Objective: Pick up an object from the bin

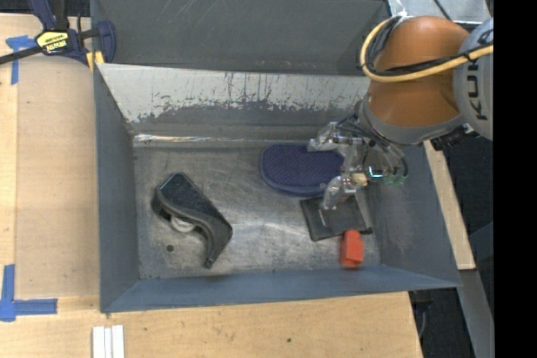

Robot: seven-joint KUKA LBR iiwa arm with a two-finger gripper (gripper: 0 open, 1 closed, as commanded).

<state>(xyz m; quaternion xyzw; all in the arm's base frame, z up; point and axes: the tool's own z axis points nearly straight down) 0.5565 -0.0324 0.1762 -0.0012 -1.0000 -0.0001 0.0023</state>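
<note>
Jaws: apart, one finger at the far edge and one at the near edge of the right end of a blue oval pad (289,169). Gripper (334,165): low in the bin (117,205), right of centre, beneath the orange wrist cover (415,71). Just beside the near finger: a flat black square (331,222), with a small orange cylinder (351,249) at its near right corner. Well apart, at left: a dark curved piece (191,218).
</note>
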